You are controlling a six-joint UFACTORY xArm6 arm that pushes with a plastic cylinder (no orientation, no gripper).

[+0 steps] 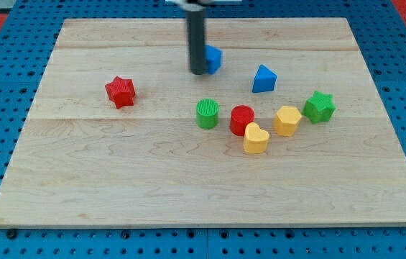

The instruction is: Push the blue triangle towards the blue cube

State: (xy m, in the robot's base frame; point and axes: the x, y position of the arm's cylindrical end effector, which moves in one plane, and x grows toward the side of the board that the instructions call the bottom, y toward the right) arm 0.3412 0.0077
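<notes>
A pale wooden board (116, 180) lies on a blue pegboard table, with small coloured blocks scattered on it. The blue triangle (264, 79) is the block to push here: it sits upright in the upper right part of the board, apart from every other block. To its left, near but not touching, is the blue cube (213, 59), partly hidden behind a straight dark rod. The rod's lower end, my tip (198, 73), rests at the cube's left side, seemingly touching it, on the far side from the triangle. There is no hand or claw on this arm, so nothing is grasped; the rod only pushes.

Below and left of the triangle stand a green cylinder (207, 114) and a red cylinder (242, 119), with a yellow heart (256, 138) just under the red one. Below and right are a yellow hexagon (287, 120) and a green star (319, 106). Far to the left is a red star (121, 91).

The triangle looks light, hard and smooth, likely to slide easily and to spin if struck off centre. Best pressed squarely on its right face, midway along, so it travels left
</notes>
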